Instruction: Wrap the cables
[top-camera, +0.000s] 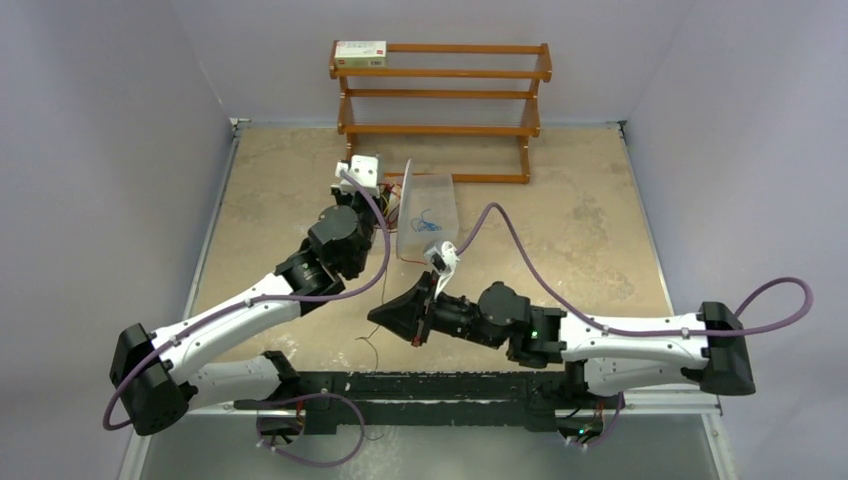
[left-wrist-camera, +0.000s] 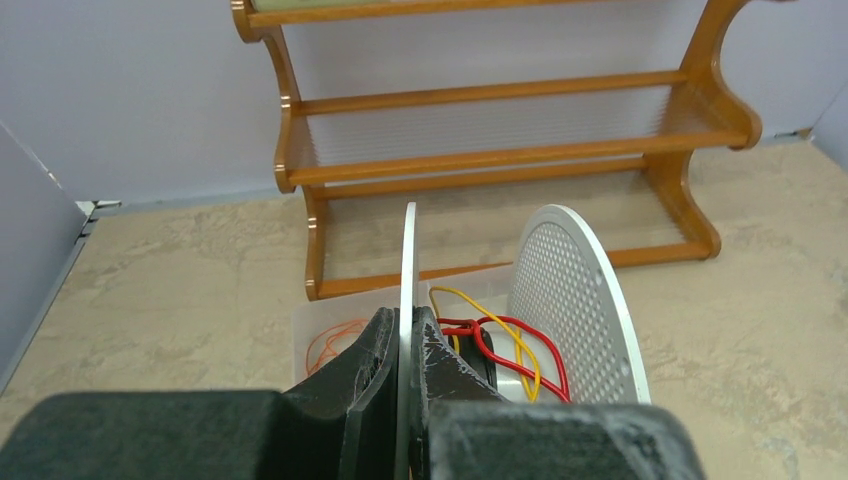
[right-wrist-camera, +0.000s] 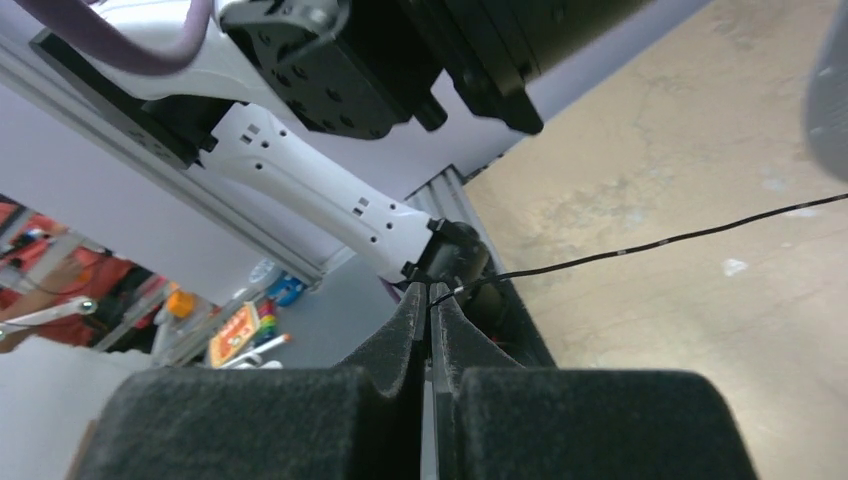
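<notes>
From above, a rack (top-camera: 440, 100) stood at the table's (top-camera: 560, 240) far edge, a clear tub (top-camera: 430, 225) before it; my right gripper (top-camera: 374, 316) held up a black cable (top-camera: 373, 350). Left wrist: my left gripper (left-wrist-camera: 405, 325) clamped a spool (left-wrist-camera: 575, 290) flange, red and yellow cables (left-wrist-camera: 505, 345) just beside it between the discs. Right wrist: the right gripper pinched the black cable, which trailed rightward across the table.

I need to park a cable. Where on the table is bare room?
Bare table lies right of the spool, between the rack and the right arm, and at the far-left corner beside the rack. The centre is crowded: left gripper, right gripper, spool, black cable.
</notes>
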